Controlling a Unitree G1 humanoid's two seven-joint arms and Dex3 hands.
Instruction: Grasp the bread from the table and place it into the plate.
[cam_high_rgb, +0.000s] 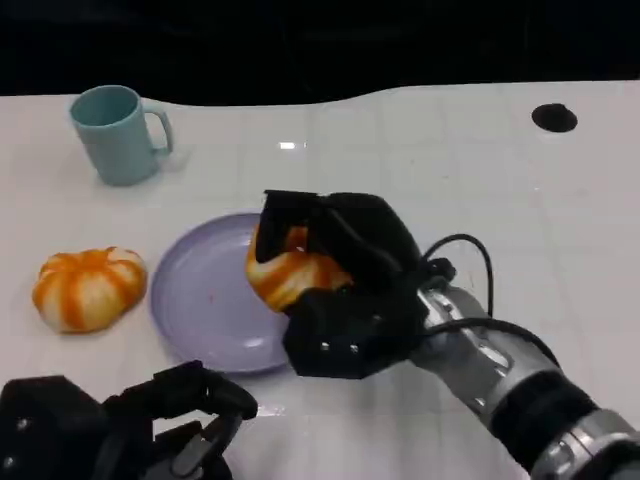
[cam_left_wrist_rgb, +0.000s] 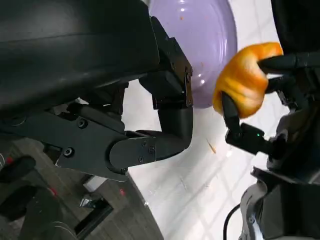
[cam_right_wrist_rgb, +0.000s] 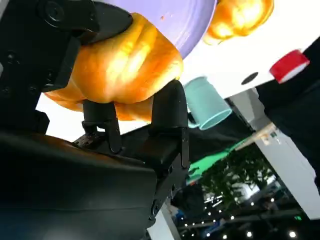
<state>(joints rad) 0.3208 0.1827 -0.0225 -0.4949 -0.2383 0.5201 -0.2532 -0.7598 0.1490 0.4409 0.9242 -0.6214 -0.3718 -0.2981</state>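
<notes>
Black fingers of my right hand (cam_high_rgb: 345, 290) are wrapped around the bread (cam_high_rgb: 290, 270), an orange-and-white striped bun, and I read that grip as firm from the head view and from the right wrist view, where the bun sits wedged between the fingers. I have the bread hanging over the right part of the lilac plate (cam_high_rgb: 200, 290); whether it is touching the plate or just above it I cannot tell. So I judge the carry to be nearly done and the step in hand to be the placing itself. My next move calls for easing the hand down until the bun rests on the plate, preferably a little nearer its middle, then spreading the fingers and lifting away without dragging the bun off the rim. My left hand (cam_high_rgb: 180, 420) hovers at the near edge of the white worktop (cam_high_rgb: 450, 170), holding nothing, fingers closed. Further out, a second striped bun (cam_high_rgb: 88, 288) lies just beside the plate's left rim, and a teal mug (cam_high_rgb: 118, 133) stands well apart at the far left.
</notes>
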